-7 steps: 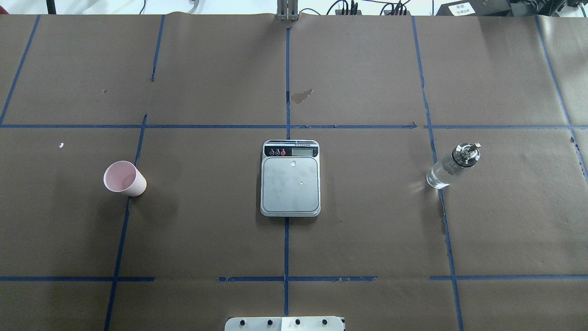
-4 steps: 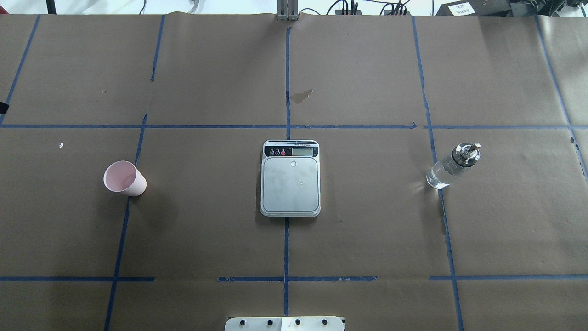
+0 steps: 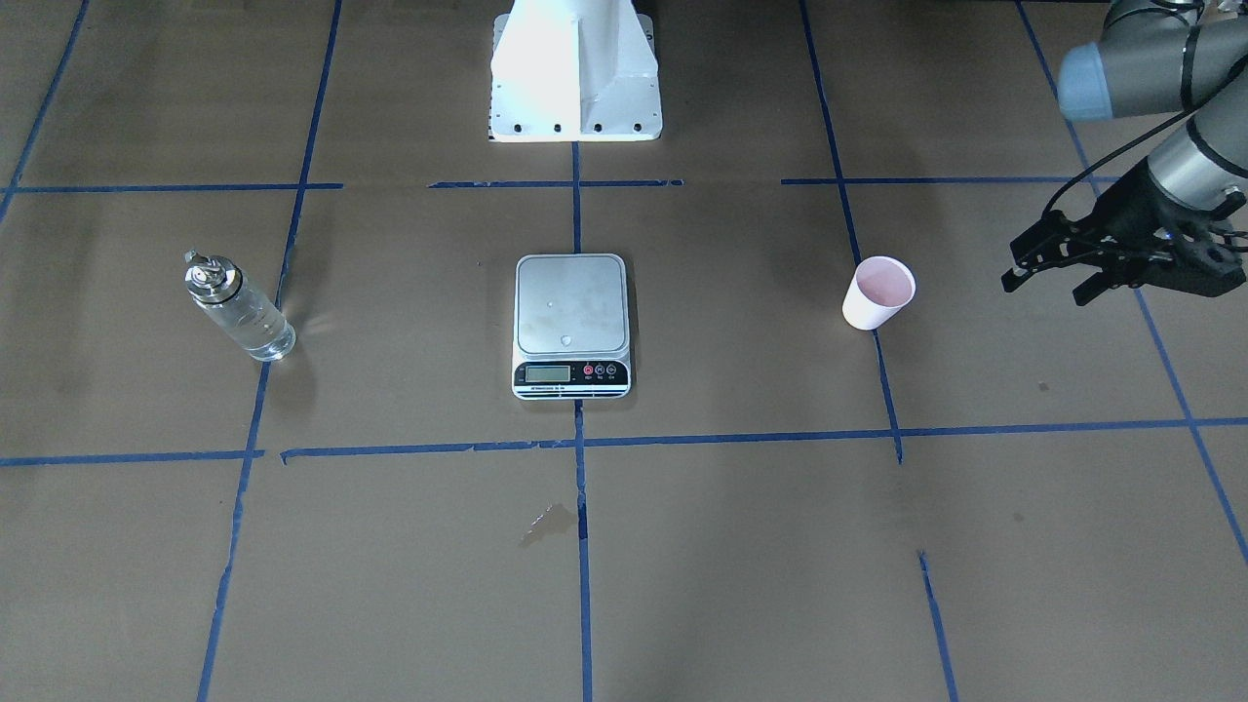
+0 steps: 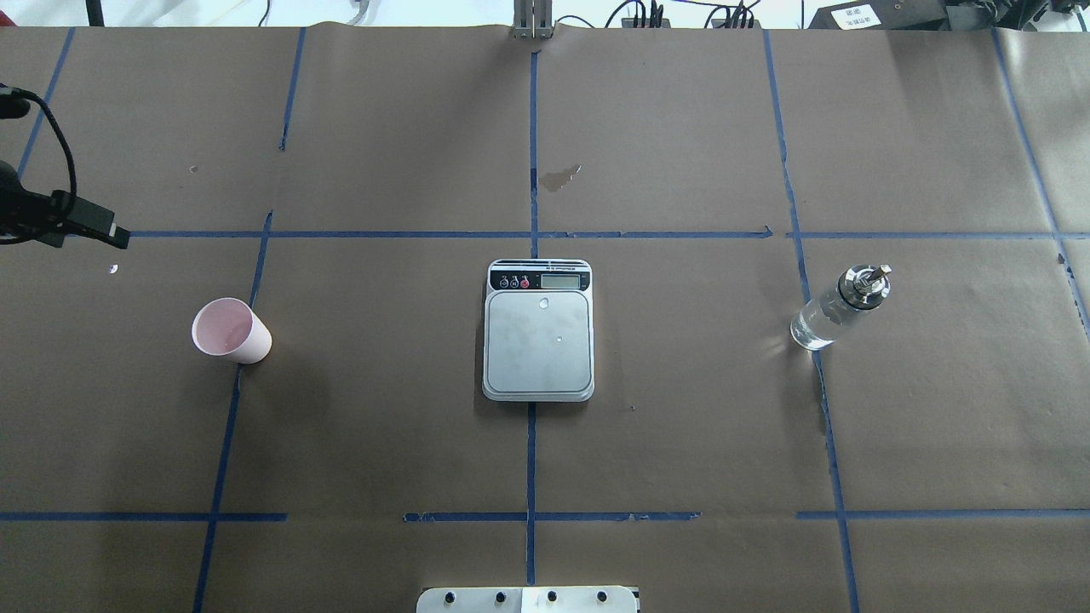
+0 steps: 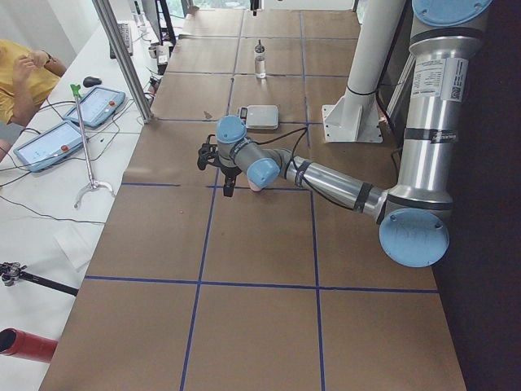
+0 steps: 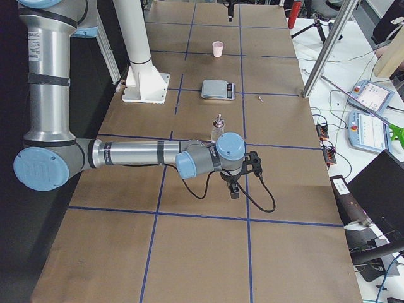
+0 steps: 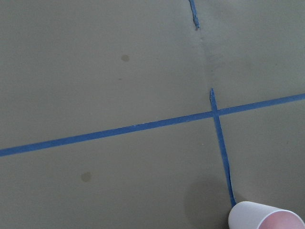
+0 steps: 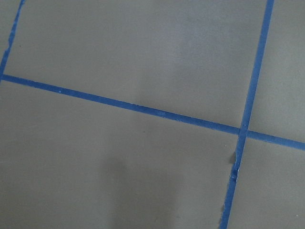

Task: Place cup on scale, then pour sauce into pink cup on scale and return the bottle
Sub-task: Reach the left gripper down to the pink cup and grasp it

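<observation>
We're on step one: get the cup (image 3: 878, 292) onto the scale (image 3: 571, 324). Our left tool (image 3: 1043, 288) hangs above the tabletop (image 3: 741, 546) w/ its fingers apart. The cup stands upright ahead of those fingers and lower down, untouched and well apart from them. The scale lies further on past the cup, roughly on the same line out from the tool, and the cup isn't on it yet. The bottle (image 3: 239, 307) w/ the clear sauce (image 3: 258, 331) is farthest from the left tool, just beyond the right tool (image 6: 234, 189); that one's fingers are apart too. To do this well, imo: drop to mid-cup height, take the body squarely btw the fingers, and close gently b/c thin paper prob. crushes. Then lift straight and set it centred on the platform (image 3: 570, 304), off the display (image 3: 547, 372).
</observation>
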